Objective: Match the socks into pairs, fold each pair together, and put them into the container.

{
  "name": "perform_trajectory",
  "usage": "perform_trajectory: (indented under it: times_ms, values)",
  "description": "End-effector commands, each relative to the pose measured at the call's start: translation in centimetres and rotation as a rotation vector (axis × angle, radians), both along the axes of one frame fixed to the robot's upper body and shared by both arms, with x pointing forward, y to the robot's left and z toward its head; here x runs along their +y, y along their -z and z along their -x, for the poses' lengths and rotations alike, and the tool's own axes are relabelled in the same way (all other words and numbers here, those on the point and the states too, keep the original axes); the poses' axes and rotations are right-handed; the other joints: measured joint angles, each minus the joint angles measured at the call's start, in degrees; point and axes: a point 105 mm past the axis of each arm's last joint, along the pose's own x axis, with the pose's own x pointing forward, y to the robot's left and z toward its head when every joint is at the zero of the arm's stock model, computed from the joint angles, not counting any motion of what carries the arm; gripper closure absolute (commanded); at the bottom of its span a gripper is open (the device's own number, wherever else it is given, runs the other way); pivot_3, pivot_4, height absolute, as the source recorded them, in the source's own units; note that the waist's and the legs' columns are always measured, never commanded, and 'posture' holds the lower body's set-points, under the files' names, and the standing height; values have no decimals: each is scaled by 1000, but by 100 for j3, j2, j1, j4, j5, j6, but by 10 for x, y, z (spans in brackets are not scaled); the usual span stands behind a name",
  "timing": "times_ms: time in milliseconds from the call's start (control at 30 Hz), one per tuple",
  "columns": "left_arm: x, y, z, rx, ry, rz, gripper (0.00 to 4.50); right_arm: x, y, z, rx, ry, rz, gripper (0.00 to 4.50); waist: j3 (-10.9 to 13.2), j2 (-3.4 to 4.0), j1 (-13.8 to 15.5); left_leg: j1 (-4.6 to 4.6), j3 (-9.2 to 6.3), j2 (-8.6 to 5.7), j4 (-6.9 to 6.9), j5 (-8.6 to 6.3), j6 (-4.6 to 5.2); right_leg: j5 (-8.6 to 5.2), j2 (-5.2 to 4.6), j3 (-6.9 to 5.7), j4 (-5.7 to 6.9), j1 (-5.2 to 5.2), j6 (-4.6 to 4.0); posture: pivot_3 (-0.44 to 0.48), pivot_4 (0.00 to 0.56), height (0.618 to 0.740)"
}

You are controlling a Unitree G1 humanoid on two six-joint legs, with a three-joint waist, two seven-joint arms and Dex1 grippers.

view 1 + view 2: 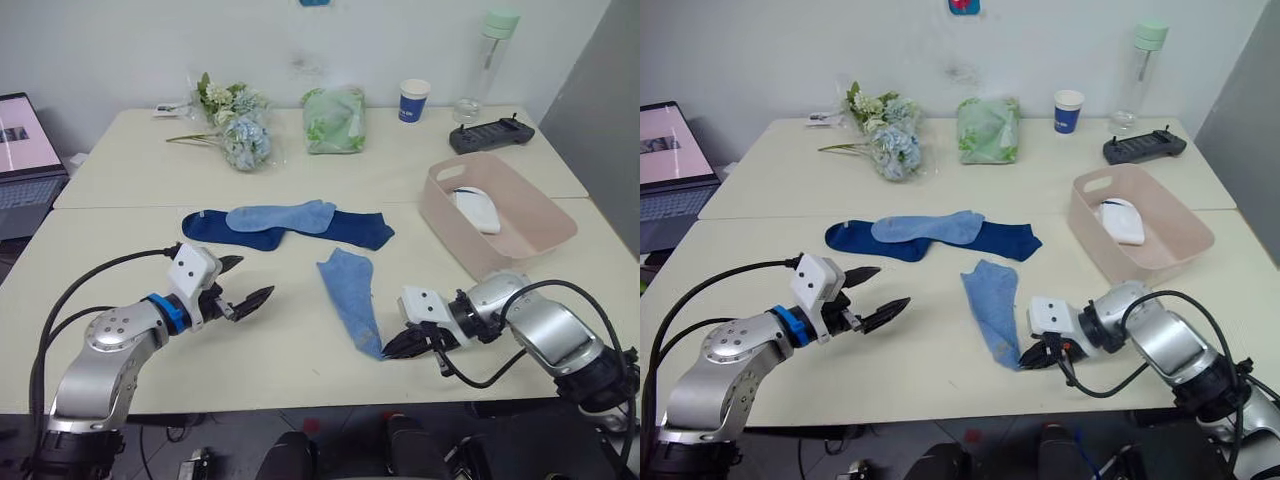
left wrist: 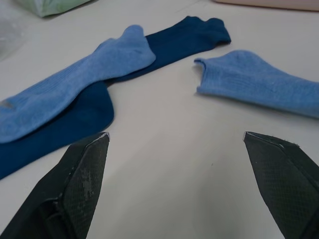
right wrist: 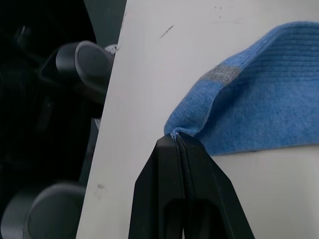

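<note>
While my right claw (image 1: 1035, 360) pinches the toe of one light blue knit ankle sock (image 1: 992, 305) near the tabletop's front edge, that sock lies flat, its cuff pointing toward the middle of the tabletop (image 1: 940, 195). The wrist view shows the two black fingers pressed together on a small fold of knit just beside the grey toe band, a hold that should let me drag or lift the sock by its end. My left claw (image 1: 877, 296) hangs wide apart and empty above bare tabletop, aimed toward the held sock, probably so it can take its cuff end. The matching light blue sock (image 1: 280, 215) rests on top of the dark navy socks (image 1: 355, 229), which stretch as a band across the middle; I cannot tell whether one or two navy pieces lie there. The pale pink rectangular plastic tub (image 1: 540, 212) stands toward the right edge, and something white (image 1: 478, 209), apparently the folded white pair, lies inside it. Pairing the blue socks appears to be the step in hand.
</note>
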Motion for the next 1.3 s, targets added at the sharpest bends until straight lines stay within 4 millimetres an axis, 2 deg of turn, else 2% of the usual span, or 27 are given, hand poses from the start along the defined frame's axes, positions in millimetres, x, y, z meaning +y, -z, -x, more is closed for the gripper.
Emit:
perform_trajectory:
  times_ms: [33,67,200,267,367,567,733,833,1100,1233,1300]
  values:
    - [-11,-6,-7,-34,53,-3,0,-20,-8,-8,-232,-146,178,4478,1,0,10,0,1,-3,0,0,0,0,-4,-1,-2,0,1,0,150,740]
    - [-16,-9,-10,-38,61,15,0,-24,-9,-8,-272,-185,213,4478,2,-3,14,-1,2,-6,2,0,0,-1,-5,-2,-3,1,2,0,150,740]
    - [-30,-10,-13,-21,101,55,0,-16,-16,-10,-313,-191,176,4478,6,-10,9,-2,0,0,4,1,-2,-1,-4,-3,-4,1,2,0,150,740]
    - [-36,-9,-17,-10,108,73,0,-17,-14,-14,-345,-183,189,4478,6,-10,15,-2,1,1,3,1,-3,-1,-4,0,-2,0,2,0,150,740]
    - [-52,-5,-27,26,125,116,0,-23,-10,-8,-352,-211,215,4478,7,-12,36,-5,-1,-3,10,1,-3,-1,-10,-2,-2,2,2,0,150,740]
    - [-74,19,-54,72,155,47,0,-14,0,12,-278,-193,140,4478,9,-15,136,-11,1,-11,25,1,-2,-1,-11,-6,-2,5,2,0,150,740]
    - [-85,34,-65,129,195,27,0,-8,3,12,-264,-145,106,4478,10,-16,131,-10,1,-11,27,1,-3,0,-8,-4,2,4,2,0,150,740]
    - [-92,32,-70,126,215,55,616,-5,3,11,-270,-134,96,4500,10,-16,140,-11,0,-12,27,1,-3,-1,-8,-3,1,3,2,0,150,740]
    - [-98,33,-72,134,234,93,3191,-3,2,13,-268,-111,85,4500,11,-18,147,-17,0,-12,31,1,-3,0,-9,-6,2,2,3,0,150,740]
    - [-101,29,-64,153,259,132,4483,-4,1,12,-269,-103,83,4500,11,-18,145,-17,-1,-12,31,1,-3,0,-9,-6,2,2,3,0,150,740]
    - [-98,29,-61,151,257,133,4483,-5,0,11,-270,-99,83,4500,11,-18,141,-17,-2,-11,32,1,-3,0,-9,-5,2,1,3,0,150,740]
